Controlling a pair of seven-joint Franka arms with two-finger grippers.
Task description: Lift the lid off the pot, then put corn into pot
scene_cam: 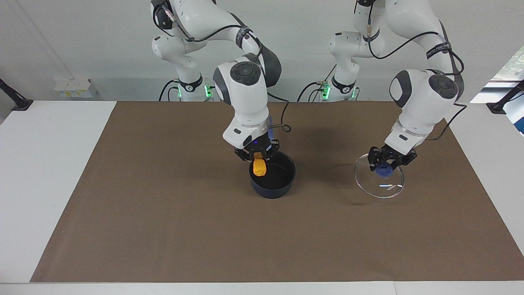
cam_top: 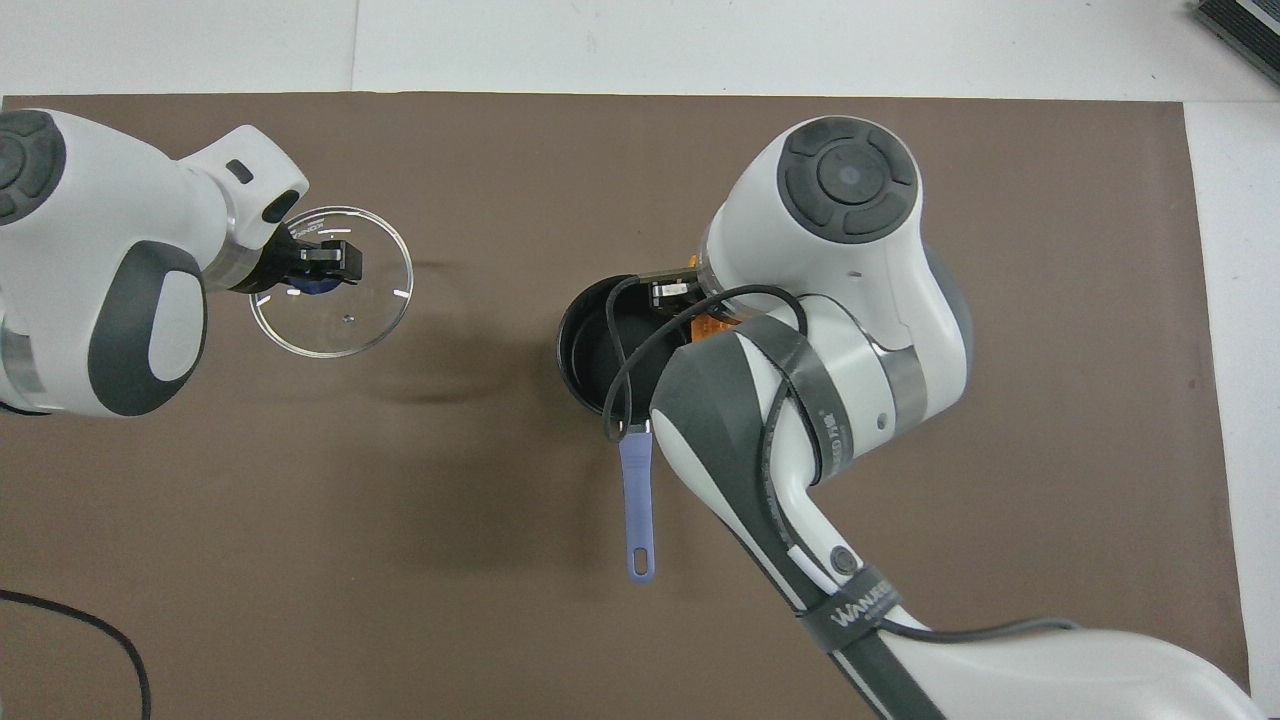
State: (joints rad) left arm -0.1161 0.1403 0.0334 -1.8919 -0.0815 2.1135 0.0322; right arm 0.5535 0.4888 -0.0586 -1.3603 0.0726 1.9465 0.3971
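The dark navy pot point(scene_cam: 273, 180) stands open in the middle of the brown mat, its blue-purple handle point(cam_top: 637, 500) pointing toward the robots. My right gripper point(scene_cam: 258, 157) is shut on the orange-yellow corn point(scene_cam: 259, 166) and holds it upright over the pot's rim, at the edge toward the right arm's end. In the overhead view the right arm hides most of the corn point(cam_top: 712, 325) and part of the pot point(cam_top: 590, 345). My left gripper point(scene_cam: 387, 166) is shut on the blue knob of the glass lid point(scene_cam: 380, 182). It holds the lid point(cam_top: 340, 310) tilted, well above the mat, toward the left arm's end.
The brown mat point(scene_cam: 163, 225) covers most of the white table point(scene_cam: 41, 164). A black cable point(cam_top: 90, 630) hangs from the left arm above the mat. A small white box sits at the table's edge by the wall.
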